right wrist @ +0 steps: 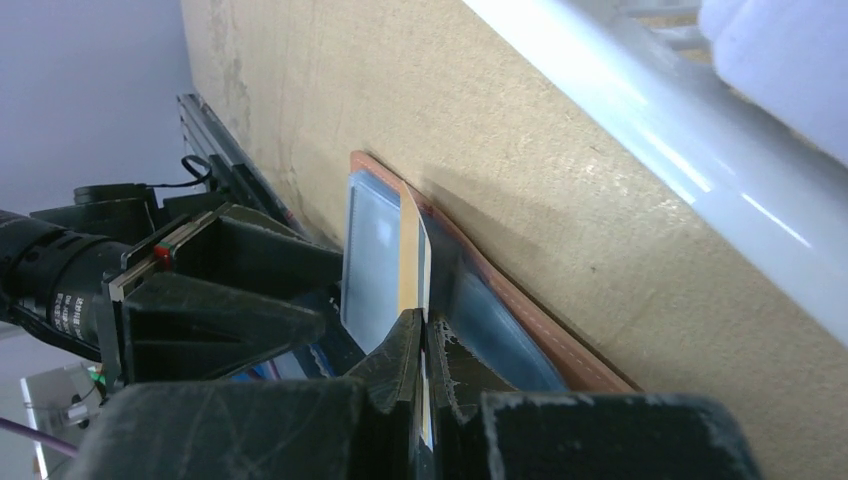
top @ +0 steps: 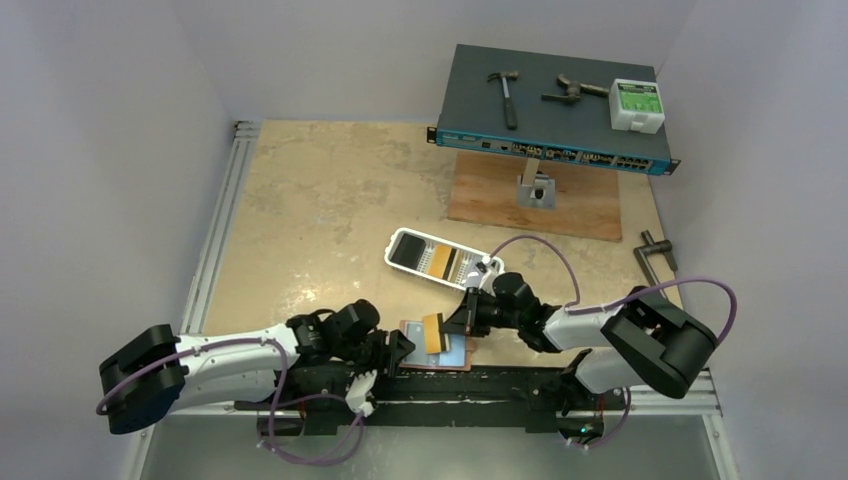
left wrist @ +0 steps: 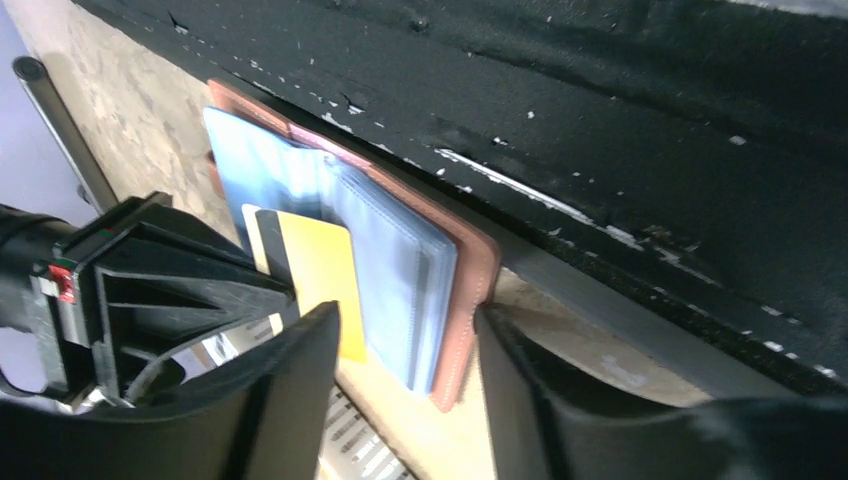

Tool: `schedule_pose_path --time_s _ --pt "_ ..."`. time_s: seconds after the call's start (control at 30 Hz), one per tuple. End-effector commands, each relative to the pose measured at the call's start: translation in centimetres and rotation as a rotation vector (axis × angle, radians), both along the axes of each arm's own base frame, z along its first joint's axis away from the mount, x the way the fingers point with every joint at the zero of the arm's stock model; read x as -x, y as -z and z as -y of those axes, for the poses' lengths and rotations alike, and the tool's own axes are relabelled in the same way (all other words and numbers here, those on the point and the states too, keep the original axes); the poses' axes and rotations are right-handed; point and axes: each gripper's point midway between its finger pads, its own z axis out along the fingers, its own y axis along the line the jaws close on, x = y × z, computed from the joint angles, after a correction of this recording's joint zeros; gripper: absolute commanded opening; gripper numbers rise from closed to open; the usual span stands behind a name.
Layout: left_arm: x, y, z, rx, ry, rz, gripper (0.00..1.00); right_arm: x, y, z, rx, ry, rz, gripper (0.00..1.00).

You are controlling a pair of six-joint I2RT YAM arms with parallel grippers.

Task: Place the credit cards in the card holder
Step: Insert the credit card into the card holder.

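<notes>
Well, starting at the left of the overhead view, the left gripper (top: 392,350) sits at 9 o'clock of the card holder (left wrist: 468,275). Its jaws are wide apart with the holder's leather edge lying between them; whether a finger presses on the leather I cannot tell. The card holder lies open at 6 o'clock on the table (top: 320,200), tight against the black rail (left wrist: 600,120) at the near edge, its clear plastic sleeves (left wrist: 400,250) fanned out. Over those sleeves stands the orange-yellow card (left wrist: 320,275), with a dark stripe along one side. It is pinched by one edge in the right gripper (right wrist: 421,350), whose jaws are closed narrow on it; that gripper reaches in from about 3 o'clock of the holder. At 12 o'clock from the holder, apart from it, the white tray (top: 393,250) holds more cards (top: 440,262).

By my judgement the card is light, stiff and slick, so an edge pinch suits it, but it may pivot or slide if its leading corner snags. The sleeves look soft and floppy and will likely buckle rather than part. The holder therefore wants pinning by its leather edge, away from the sleeve mouth, while the card goes in flat
</notes>
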Motion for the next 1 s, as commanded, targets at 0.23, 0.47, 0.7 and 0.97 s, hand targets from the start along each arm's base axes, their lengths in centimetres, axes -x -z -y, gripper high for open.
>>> schedule_pose_path --time_s 0.23,0.47,0.7,0.97 --pt "0.4 -0.5 1.1 -0.004 0.058 -0.008 0.62 -1.4 -1.5 -2.2 -0.045 -0.053 0.062 0.0" --pt "0.9 0.6 -0.2 -0.122 0.083 -0.036 0.61 -1.5 -1.5 -2.4 -0.045 -0.061 0.063 0.0" --pt "0.7 2.0 -1.7 -0.274 0.052 -0.082 0.56 -1.1 -2.9 -1.9 -0.069 -0.055 0.091 0.0" --pt "-0.1 1.7 -1.3 -0.349 -0.044 -0.152 0.55 0.0 -4.0 0.3 -0.074 -0.004 0.11 0.0"
